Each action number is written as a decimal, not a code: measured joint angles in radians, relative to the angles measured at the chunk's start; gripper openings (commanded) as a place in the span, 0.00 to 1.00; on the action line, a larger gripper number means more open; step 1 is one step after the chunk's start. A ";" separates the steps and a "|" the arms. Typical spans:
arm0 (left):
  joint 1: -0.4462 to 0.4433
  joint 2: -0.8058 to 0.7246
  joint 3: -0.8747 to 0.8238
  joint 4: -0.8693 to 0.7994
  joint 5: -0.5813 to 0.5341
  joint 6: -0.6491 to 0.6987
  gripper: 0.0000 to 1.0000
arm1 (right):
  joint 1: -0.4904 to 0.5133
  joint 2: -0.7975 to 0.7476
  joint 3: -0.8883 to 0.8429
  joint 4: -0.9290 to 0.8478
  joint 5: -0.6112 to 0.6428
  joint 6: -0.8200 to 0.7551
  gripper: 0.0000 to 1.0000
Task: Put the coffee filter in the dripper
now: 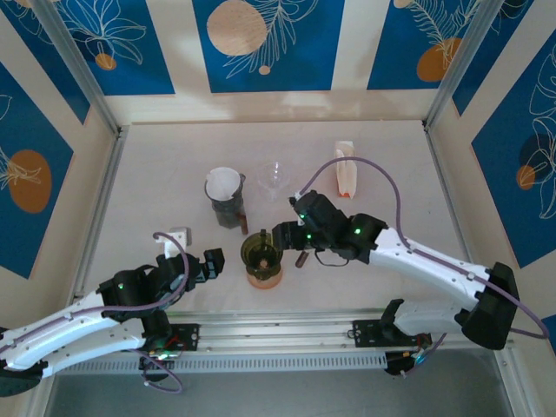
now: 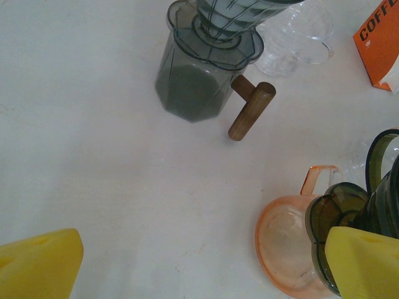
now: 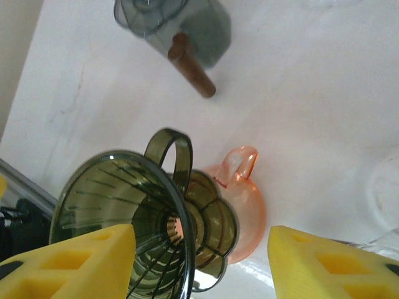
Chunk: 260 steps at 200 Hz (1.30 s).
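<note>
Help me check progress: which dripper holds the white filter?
The grey dripper atop the wooden-handled carafe; the green dripper and clear dripper sit empty.

Your dripper (image 1: 260,250) sits on a cup (image 1: 263,280) near centre. Beyond it, to the left, a jug (image 1: 228,208) holds a filter (image 1: 222,183); a glass (image 1: 276,176), then a packet (image 1: 346,169), lie to the right.

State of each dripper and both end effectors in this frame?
Green dripper: on the orange cup, no filter inside.
Gray dripper: on the gray server, white filter inside.
Clear dripper: on the table, no filter visible.
Left end effector: open, holding nothing.
Right end effector: open at the green dripper, not gripping.
</note>
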 measured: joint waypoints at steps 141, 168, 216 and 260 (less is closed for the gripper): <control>0.000 0.002 -0.022 0.035 0.010 0.001 1.00 | -0.579 0.203 0.114 0.039 0.042 -0.132 0.45; 0.000 0.002 -0.023 0.035 0.012 0.001 1.00 | -0.624 0.312 0.208 0.039 0.057 -0.178 0.36; 0.000 0.003 -0.024 0.038 0.012 0.001 1.00 | -0.676 0.468 0.327 0.034 0.066 -0.224 0.33; 0.000 0.010 -0.024 0.038 0.011 0.002 1.00 | -0.696 0.556 0.407 0.014 0.067 -0.241 0.31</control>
